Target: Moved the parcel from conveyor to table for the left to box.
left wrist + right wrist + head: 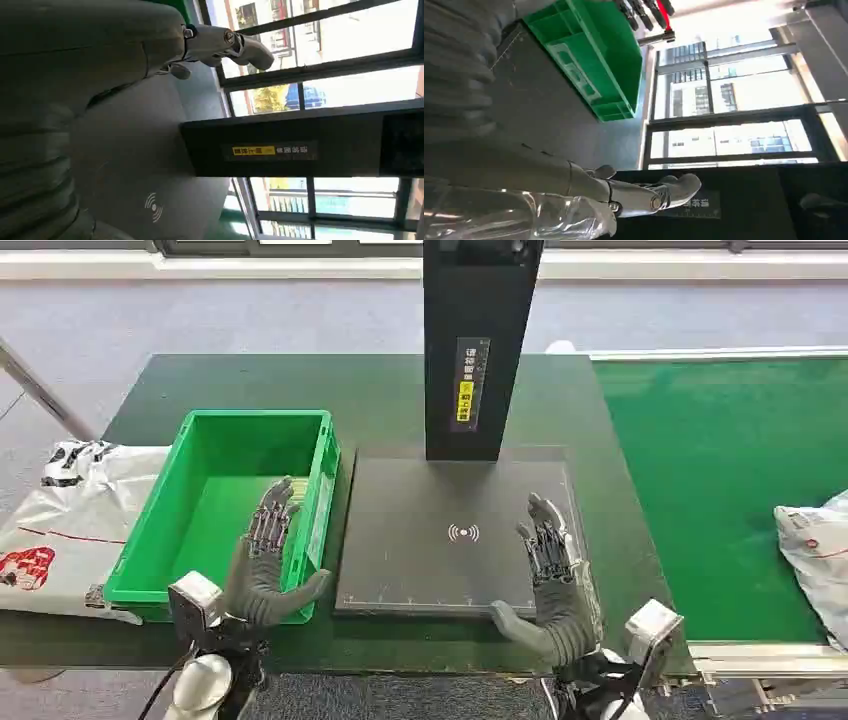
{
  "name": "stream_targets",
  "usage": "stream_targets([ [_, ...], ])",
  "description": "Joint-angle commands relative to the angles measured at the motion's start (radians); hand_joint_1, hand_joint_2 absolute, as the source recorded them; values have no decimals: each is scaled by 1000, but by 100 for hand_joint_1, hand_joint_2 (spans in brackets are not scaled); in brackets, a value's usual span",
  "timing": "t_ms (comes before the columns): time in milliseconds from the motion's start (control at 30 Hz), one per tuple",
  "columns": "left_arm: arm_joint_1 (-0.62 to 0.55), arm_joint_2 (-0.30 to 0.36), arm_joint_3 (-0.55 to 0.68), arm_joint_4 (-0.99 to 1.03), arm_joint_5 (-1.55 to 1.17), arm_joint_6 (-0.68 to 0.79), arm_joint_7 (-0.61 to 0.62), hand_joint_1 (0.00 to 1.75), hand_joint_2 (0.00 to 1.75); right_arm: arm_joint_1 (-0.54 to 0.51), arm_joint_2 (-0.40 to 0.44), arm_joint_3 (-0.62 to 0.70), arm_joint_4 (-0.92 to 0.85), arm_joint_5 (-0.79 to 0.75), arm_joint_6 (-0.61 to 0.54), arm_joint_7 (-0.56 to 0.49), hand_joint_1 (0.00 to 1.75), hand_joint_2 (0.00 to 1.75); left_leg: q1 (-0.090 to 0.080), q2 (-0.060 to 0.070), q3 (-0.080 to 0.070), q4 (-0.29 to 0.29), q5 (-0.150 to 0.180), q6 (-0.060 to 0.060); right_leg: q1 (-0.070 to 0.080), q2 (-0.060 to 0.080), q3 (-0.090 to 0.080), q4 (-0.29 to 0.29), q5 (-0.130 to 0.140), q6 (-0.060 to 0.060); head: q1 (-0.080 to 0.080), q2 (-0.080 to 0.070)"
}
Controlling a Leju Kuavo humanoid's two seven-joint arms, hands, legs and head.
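Both hands are raised over the near edge of the dark green tabletop (380,390), released and holding nothing, fingers spread and pointing away from the robot. The left hand (265,560) hovers at the near right corner of the bright green rectangular plastic bin (215,502), its fingers over the bin's right wall. The right hand (548,575) hangs over the near right part of the flat black square scanner pad (440,530), whose white wireless mark lies just left of its fingers; a tall black upright column (480,340) with a yellow label rises beyond both hands. The white plastic-wrapped parcel (815,550) lies on the green conveyor belt (720,470), well apart to the right of the right hand and partly cut off by the picture's edge, so its full shape is hard to judge. Far left of the left hand, a white plastic mailing bag with red and black print (60,520) rests beside the bin.
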Motion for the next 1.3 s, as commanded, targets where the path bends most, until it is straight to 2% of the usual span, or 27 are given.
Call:
stream_targets([
  [33,6,2,12,-32,21,-5,66,0,175,-72,-40,-7,98,-30,-5,3,0,175,1,0,1,-1,0,0,1,1,1,-1,1,0,0,0],
  [67,3,8,11,-30,30,-8,66,0,175,-84,-51,13,91,-29,2,-14,0,0,1,1,2,-1,0,0,1,3,3,-2,1,0,0,0],
  [233,-5,13,20,-6,43,-15,59,0,175,-84,-57,18,87,-33,8,-15,0,0,1,0,2,-2,0,0,0,1,3,-2,1,0,0,0],
  [300,-5,6,38,12,86,-12,76,0,175,-88,-55,21,103,-51,2,26,0,0,0,0,4,-3,1,0,0,2,4,-3,1,0,0,0],
  [333,-15,4,35,27,90,-12,83,0,0,-92,-62,35,124,-53,8,27,0,0,0,0,3,-2,0,0,0,2,3,-2,1,0,0,0],
  [400,-18,-6,30,18,74,7,83,0,0,-96,-66,43,151,-34,-10,42,0,0,0,1,4,-3,1,0,0,2,4,-3,1,0,0,0],
  [467,-7,-49,52,-35,29,114,86,0,0,-113,-60,45,178,-34,-24,48,0,0,0,0,3,-2,0,0,0,1,3,-2,1,0,0,0],
  [500,-7,-61,57,-52,-33,192,85,0,175,-120,-58,47,178,-34,-26,47,0,0,1,0,4,-2,0,1,1,2,4,-3,1,0,0,0],
  [533,-13,-71,54,-62,-73,246,92,0,0,-132,-58,51,176,-37,-25,46,0,0,1,0,2,-1,0,1,1,2,3,-2,1,0,0,0],
  [567,-21,-68,49,-66,-75,252,99,0,0,-144,-58,53,174,-40,-25,44,0,175,1,1,1,0,0,1,1,2,2,-1,1,0,0,0],
  [667,-22,-68,62,-55,-54,279,96,0,0,-173,-51,54,183,-48,-37,46,0,175,0,2,1,-1,0,1,0,3,2,-1,1,0,0,0],
  [900,-6,-59,62,-45,-43,279,81,0,0,-163,-49,57,173,-45,-44,46,0,175,0,0,3,-2,1,0,0,2,3,-2,1,0,0,0],
  [967,-12,-94,88,-30,-59,354,79,0,0,-159,-47,49,167,-45,-43,49,0,175,0,0,4,-3,0,0,0,2,4,-3,1,0,0,0],
  [1033,-28,-101,89,-13,-30,362,83,0,0,-164,-41,35,163,-46,-48,52,0,175,0,0,2,-1,0,0,0,2,3,-1,1,0,0,0],
  [1167,-77,-94,75,54,9,366,65,0,0,-172,-39,27,154,-32,-59,61,0,175,0,-3,3,-2,1,0,0,0,4,-2,1,0,0,0],
  [1200,-94,-90,67,73,-33,434,16,0,0,-171,-42,28,152,-23,-57,60,0,175,0,-3,4,-3,2,1,0,-1,5,-3,1,0,0,0],
  [1300,-96,-65,14,85,-10,425,39,0,0,-145,-57,6,142,-24,-63,45,0,175,0,-4,2,-2,2,0,0,-2,4,-2,1,0,0,0],
])
